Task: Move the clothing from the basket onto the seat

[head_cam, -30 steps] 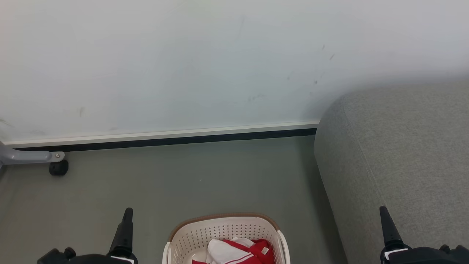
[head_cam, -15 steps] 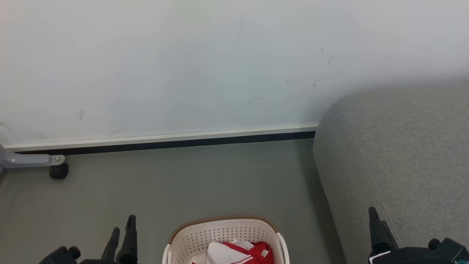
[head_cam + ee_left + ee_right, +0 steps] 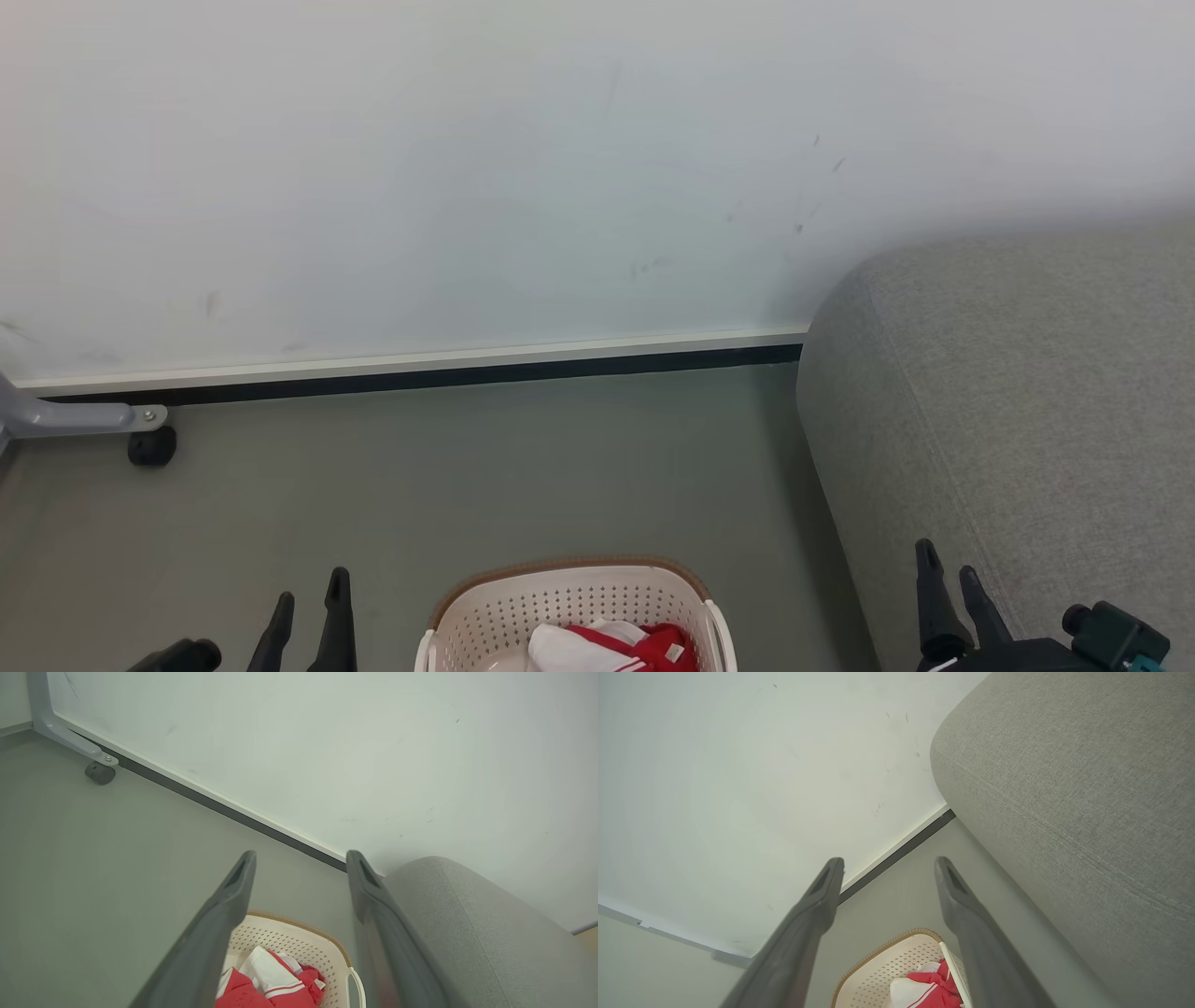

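Observation:
The cream basket with a brown rim stands on the floor at the bottom centre, and the red and white clothing lies bunched inside it. The basket and clothing also show between the left wrist view's fingers, and the basket with clothing shows low in the right wrist view. The grey seat rises at the right. My left gripper is open, left of the basket. My right gripper is open, in front of the seat's side. Neither holds anything.
A white wall with a dark skirting strip runs behind the grey floor. A grey metal leg with a black caster wheel stands at the far left by the wall.
Both grippers have turned, so two fingers of each now show, and they sit lower. The camera has tilted up slightly, shifting the whole scene down.

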Robot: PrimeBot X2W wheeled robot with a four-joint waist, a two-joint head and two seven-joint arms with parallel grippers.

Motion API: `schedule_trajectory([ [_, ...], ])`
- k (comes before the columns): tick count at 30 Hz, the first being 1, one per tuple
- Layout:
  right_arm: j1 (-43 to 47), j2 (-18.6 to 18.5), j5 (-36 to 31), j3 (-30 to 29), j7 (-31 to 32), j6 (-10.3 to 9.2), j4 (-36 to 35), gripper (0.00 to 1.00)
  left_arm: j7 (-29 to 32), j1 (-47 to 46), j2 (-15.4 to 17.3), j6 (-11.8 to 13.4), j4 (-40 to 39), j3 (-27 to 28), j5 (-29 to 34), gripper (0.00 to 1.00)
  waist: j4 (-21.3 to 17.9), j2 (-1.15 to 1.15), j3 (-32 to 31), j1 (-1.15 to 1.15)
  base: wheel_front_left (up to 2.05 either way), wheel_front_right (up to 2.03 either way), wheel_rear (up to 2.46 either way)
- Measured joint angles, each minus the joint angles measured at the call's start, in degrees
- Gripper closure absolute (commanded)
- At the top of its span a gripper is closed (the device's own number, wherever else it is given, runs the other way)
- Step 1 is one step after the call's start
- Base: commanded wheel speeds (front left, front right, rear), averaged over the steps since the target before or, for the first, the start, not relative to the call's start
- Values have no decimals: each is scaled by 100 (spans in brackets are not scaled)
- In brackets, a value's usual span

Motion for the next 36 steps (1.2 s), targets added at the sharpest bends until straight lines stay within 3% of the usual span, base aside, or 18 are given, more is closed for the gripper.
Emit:
schedule_trajectory([
  [36, 177, -80, -2562, 641, -666, -433, -164, 0, -666, 397, -27, 397, -176, -149, 2419, 0, -39, 0, -151, 1, 0, 0, 0],
])
